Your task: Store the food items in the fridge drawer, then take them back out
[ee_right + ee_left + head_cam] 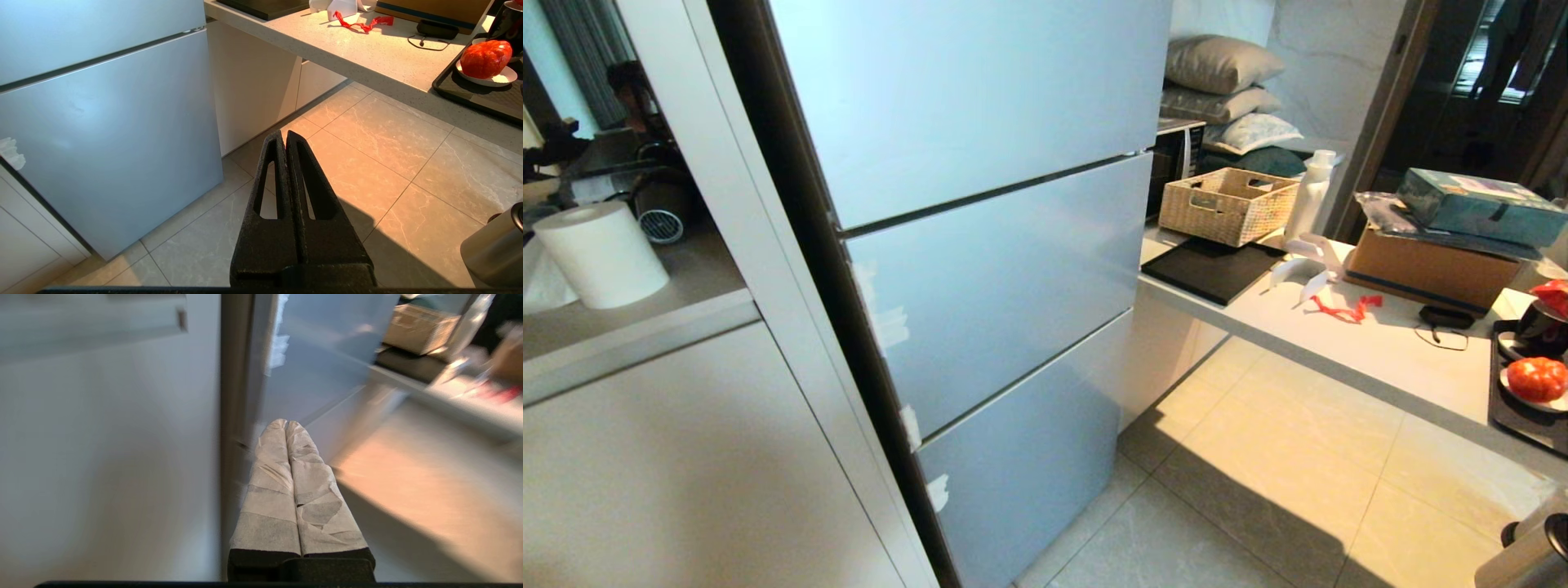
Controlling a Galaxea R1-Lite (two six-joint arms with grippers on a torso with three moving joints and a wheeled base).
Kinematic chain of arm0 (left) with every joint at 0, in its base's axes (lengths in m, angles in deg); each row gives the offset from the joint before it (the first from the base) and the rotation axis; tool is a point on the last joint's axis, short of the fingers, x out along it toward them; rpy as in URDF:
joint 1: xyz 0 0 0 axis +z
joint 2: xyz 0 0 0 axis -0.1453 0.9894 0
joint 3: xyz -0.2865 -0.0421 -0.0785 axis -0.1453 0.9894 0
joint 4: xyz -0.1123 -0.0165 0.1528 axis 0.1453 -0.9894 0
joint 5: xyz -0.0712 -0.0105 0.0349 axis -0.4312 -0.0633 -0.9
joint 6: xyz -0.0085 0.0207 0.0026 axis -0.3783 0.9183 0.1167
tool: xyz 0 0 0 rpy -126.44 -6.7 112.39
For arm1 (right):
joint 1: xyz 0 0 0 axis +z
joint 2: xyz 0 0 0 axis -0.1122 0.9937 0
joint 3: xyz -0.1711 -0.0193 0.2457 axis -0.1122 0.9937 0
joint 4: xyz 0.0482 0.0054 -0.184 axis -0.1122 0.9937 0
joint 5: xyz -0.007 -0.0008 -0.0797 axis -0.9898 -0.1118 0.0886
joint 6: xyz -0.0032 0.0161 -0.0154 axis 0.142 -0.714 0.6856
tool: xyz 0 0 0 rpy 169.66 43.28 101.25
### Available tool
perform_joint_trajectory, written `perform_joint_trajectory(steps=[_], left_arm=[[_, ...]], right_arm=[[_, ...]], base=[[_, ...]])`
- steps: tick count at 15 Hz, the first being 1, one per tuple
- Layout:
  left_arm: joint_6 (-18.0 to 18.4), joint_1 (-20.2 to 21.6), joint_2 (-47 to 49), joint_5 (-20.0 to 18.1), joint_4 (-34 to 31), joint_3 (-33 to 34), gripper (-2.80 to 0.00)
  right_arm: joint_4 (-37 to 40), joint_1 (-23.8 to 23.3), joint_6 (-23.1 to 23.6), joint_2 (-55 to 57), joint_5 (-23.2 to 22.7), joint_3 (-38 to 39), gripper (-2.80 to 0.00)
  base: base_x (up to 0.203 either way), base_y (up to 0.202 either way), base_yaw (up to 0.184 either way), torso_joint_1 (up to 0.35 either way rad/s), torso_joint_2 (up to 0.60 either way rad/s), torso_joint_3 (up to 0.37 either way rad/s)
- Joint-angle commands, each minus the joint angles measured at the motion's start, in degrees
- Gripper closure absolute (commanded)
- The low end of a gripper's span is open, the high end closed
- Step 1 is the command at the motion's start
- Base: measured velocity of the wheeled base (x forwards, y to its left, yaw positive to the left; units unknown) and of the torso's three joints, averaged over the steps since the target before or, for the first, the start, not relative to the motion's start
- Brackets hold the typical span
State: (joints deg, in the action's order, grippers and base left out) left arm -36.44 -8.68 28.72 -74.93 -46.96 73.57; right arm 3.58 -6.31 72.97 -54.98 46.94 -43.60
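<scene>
Pale blue-grey fridge point(980, 269) fills the centre of the head view, all three stacked door panels shut, white tape bits point(886, 314) along its left edge. Fridge drawer is not visible from any camera with the doors closed.

One red-orange food item point(1536, 378) sits on a small white plate point(1534, 402) on a dark tray point(1515, 416) at the right edge of the head frame, on the pale counter point(1372, 343). Same item shows at the upper right of the right wrist view. A second red piece is cut off by the right frame edge just above it; can't tell what it is.

Left gripper point(286, 424): paper-wrapped fingers point(269, 477) pressed together, closed on nothing, pointing at the fridge's left edge beside the white cabinet point(686, 457). Picture is motion-blurred.

Right gripper point(285, 136): black fingers point(267, 228) closed, empty, over the floor tiles at lower centre of its frame, well apart from fridge and counter.

Also on the counter: red ribbon scrap point(1347, 309), wicker basket point(1227, 204), white bottle point(1309, 194), cardboard box point(1431, 265). Paper towel roll point(600, 253) sits on the cabinet shelf at upper left.
</scene>
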Motion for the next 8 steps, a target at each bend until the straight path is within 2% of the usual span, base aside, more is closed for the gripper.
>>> perform_joint_trajectory(steps=[1, 3, 5, 8], left_arm=[[-12.83, -0.54, 18.65, -0.77, 1.4, -5.65, 0.0], [-24.48, -0.91, 31.11, -1.71, 5.72, -9.18, 0.0], [-33.85, -1.15, 42.5, -2.59, 11.42, -11.53, 0.0], [-42.04, -1.64, 58.18, -4.28, 20.12, -15.47, 0.0]], right_arm=[[0.01, 0.04, 0.05, 0.09, 0.0, 0.0, 0.0], [0.01, 0.04, 0.05, 0.09, 0.0, 0.0, 0.0], [0.01, 0.04, 0.05, 0.09, 0.0, 0.0, 0.0], [0.01, 0.04, 0.05, 0.09, 0.0, 0.0, 0.0]], base=[[0.0, 0.0, 0.0, 0.0, 0.0, 0.0], [0.0, 0.0, 0.0, 0.0, 0.0, 0.0], [0.0, 0.0, 0.0, 0.0, 0.0, 0.0], [0.0, 0.0, 0.0, 0.0, 0.0, 0.0]])
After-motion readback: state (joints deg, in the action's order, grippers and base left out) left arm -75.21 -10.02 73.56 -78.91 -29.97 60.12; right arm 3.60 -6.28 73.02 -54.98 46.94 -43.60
